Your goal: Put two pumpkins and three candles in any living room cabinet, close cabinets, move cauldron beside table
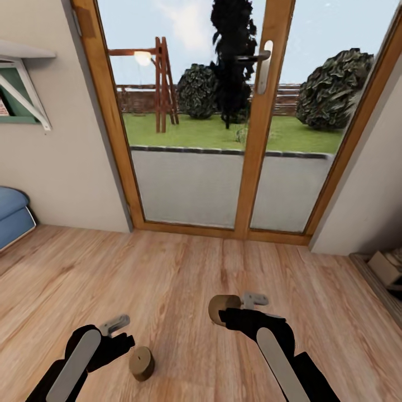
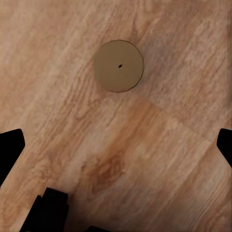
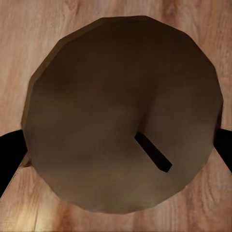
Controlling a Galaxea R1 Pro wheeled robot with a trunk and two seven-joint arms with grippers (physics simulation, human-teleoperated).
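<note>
One candle (image 1: 224,309) sat clamped in the right gripper (image 1: 230,316), lifted clear of the floor (image 1: 184,268) and tipped on its side, its round end turned out toward the left. From the right wrist camera that candle (image 3: 123,113) loomed huge and brown, the dark wick (image 3: 153,152) slanting across its face, with a black finger (image 3: 9,154) showing at either edge, pressed in against its sides. Firm grip, no gap that I could see.

The second candle (image 1: 142,363) stood upright on the planks, just beside the left gripper (image 1: 124,333) and a little nearer the robot than its fingertips, not touching them. The left wrist camera looked straight down on it: a flat beige disc (image 2: 118,65) with a pinpoint wick at the centre, bare wood all round it. That gripper's black fingers (image 2: 10,145) sat far out at the two edges of the picture, spread wide apart, nothing between them but floor.

Both black arms reached forward low over the light wood planks, each with a pale strip along its forearm. Ahead rose the wood-framed glass doors, a long handle (image 1: 264,66) on the middle post, and beyond the glass a lawn, round bushes, a dark tree and a wooden swing frame (image 1: 162,84). Off to the left, the blue sofa (image 1: 12,215) poked in against the beige wall, with a pale shelf bracket (image 1: 25,89) above it. At the far right some pale boxes (image 1: 388,267) showed low down.
</note>
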